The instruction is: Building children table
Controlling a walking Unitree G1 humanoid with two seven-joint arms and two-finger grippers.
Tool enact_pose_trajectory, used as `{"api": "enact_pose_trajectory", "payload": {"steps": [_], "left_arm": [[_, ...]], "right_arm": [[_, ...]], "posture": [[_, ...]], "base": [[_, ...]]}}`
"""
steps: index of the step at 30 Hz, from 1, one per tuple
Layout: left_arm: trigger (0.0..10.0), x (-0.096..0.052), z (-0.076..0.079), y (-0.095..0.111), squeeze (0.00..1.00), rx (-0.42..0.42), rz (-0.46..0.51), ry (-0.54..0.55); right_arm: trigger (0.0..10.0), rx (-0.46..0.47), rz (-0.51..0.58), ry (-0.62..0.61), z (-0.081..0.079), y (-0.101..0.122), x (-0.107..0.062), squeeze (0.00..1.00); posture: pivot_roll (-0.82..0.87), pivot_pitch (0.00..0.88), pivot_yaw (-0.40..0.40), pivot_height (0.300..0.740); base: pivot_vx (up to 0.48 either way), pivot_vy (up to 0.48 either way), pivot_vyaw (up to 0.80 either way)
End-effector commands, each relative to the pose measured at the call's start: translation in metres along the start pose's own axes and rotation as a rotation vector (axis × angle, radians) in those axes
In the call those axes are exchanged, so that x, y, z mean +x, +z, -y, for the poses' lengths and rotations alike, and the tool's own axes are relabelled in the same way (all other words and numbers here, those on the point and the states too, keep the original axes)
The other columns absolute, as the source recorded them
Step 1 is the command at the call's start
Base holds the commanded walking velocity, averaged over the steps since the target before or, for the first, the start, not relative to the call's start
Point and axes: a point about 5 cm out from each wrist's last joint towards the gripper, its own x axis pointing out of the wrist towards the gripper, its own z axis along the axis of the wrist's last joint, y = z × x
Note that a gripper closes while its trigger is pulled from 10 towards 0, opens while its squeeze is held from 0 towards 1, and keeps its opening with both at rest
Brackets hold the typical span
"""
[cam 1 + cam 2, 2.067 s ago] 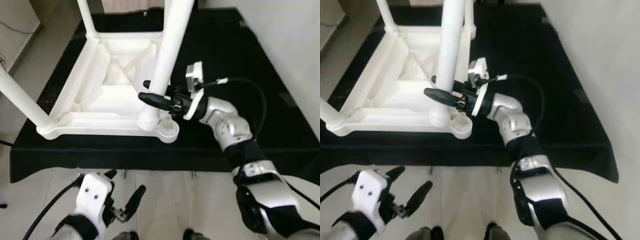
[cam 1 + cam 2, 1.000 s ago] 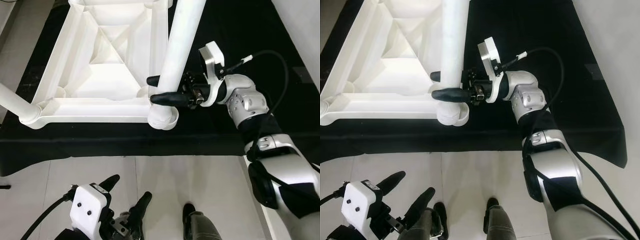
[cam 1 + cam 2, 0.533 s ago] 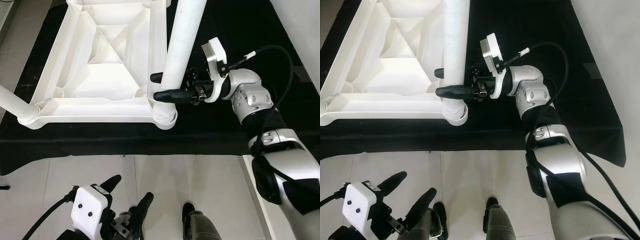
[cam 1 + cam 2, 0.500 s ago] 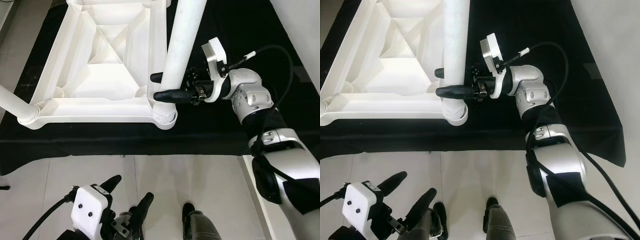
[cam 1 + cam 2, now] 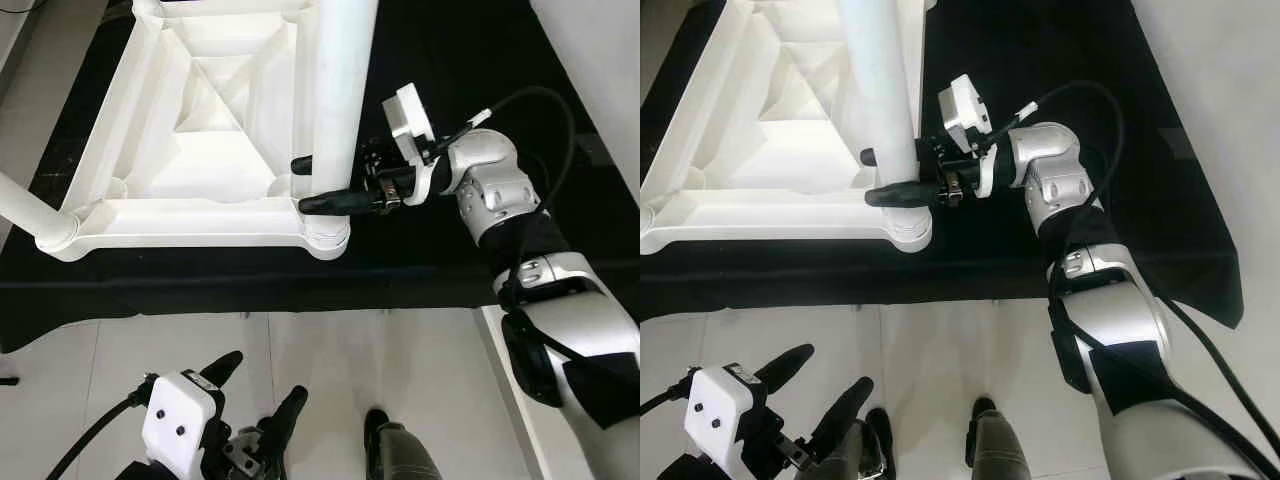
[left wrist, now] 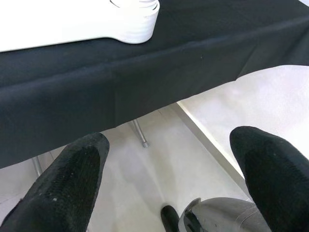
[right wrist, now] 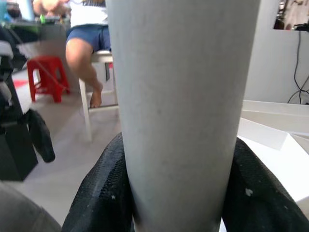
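Table top (image 5: 215, 120): white plastic, upside down on a black cloth-covered platform (image 5: 450, 60), ribbed underside facing up.
Near-right leg (image 5: 338, 95): white tube, upright in the corner socket (image 5: 325, 233) at the table top's near right corner, close to the platform's front edge.
Right gripper (image 5: 318, 184): reaching in from the right, black fingers (image 7: 104, 188) clamped on either side of the near-right leg just above its socket; leg pressed between both pads in the right wrist view.
Other legs: one (image 5: 35, 205) rising from the near left corner, leaning out toward the left; another (image 5: 140, 6) at the far left corner, barely in frame.
Left gripper (image 5: 255, 410): hanging low over pale floor tiles (image 5: 330, 370), in front of the platform, fingers spread wide and holding nothing.
Left wrist view: platform edge, draped black cloth and the socket corner (image 6: 135, 26) above.
Background, right wrist view: seated person (image 7: 89, 43) on a white chair, red stool (image 7: 46, 77) nearby.
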Motion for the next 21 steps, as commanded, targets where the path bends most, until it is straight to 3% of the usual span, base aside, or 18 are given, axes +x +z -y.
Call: {"api": "enact_pose_trajectory", "payload": {"steps": [1, 6, 12, 15, 18, 21], "left_arm": [[10.0, -0.003, 0.002, 0.000, 0.00, -0.004, -0.006, 0.000], [10.0, -0.002, 0.002, -0.001, 0.00, -0.001, -0.004, 0.001], [10.0, -0.001, 0.001, -0.001, 0.00, 0.003, 0.000, 0.005], [10.0, 0.000, 0.001, -0.001, 0.00, 0.003, 0.000, 0.005], [10.0, 0.000, 0.001, -0.001, 0.00, 0.002, 0.002, 0.004], [10.0, 0.000, 0.001, -0.001, 0.00, 0.001, 0.003, 0.004]], "right_arm": [[10.0, 0.129, -0.145, 0.088, -0.019, -0.039, 0.007, 0.00], [10.0, 0.104, -0.194, 0.105, -0.019, -0.041, 0.014, 0.00], [10.0, 0.133, -0.210, -0.055, -0.011, -0.044, 0.014, 0.00], [10.0, 0.141, -0.212, -0.077, -0.011, -0.046, 0.013, 0.00], [10.0, 0.193, -0.241, -0.246, -0.006, -0.052, 0.005, 0.00], [10.0, 0.213, -0.259, -0.336, -0.003, -0.056, 0.000, 0.00]], "posture": [[0.05, 0.387, 0.011, 0.740], [0.05, 0.389, 0.009, 0.740], [0.04, 0.389, 0.006, 0.740], [0.04, 0.389, 0.006, 0.740], [0.03, 0.388, 0.007, 0.740], [0.03, 0.388, 0.007, 0.740]], "base": [[0.000, 0.000, 0.00], [0.000, 0.000, 0.00], [0.000, 0.000, 0.00], [0.000, 0.000, 0.00], [0.000, 0.000, 0.00], [0.000, 0.000, 0.00]]}}
